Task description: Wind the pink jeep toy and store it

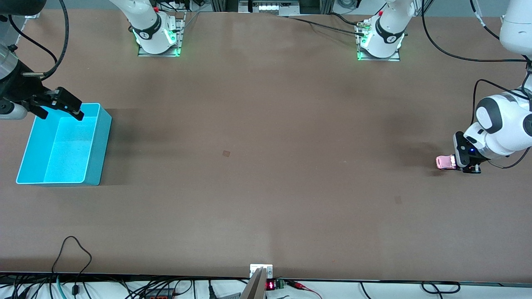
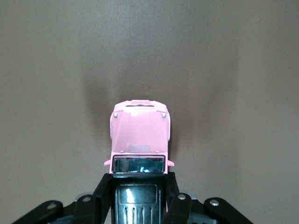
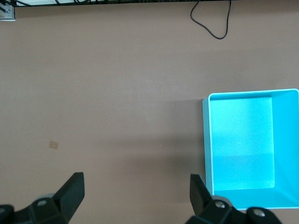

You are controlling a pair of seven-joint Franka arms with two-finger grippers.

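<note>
The left gripper (image 1: 462, 165) sits low at the table's (image 1: 266, 187) edge at the left arm's end, fingers (image 2: 103, 193) clamped on the cab of the pink jeep toy (image 1: 444, 162), whose wheels are hidden. The right gripper (image 1: 62, 107) waits, spread wide, over the turquoise bin's (image 1: 96, 145) rim at the right arm's end. A small patch (image 1: 226, 153) marks mid-table.

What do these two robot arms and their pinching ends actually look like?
Both arms are glossy white with rounded shells, dark joint bands and black cables trailing off them. Their bases glow green on metal plates. The left gripper is black with a small blue light on it; the right gripper is black too, its two jaws wedge-shaped, with small silver screws showing.
</note>
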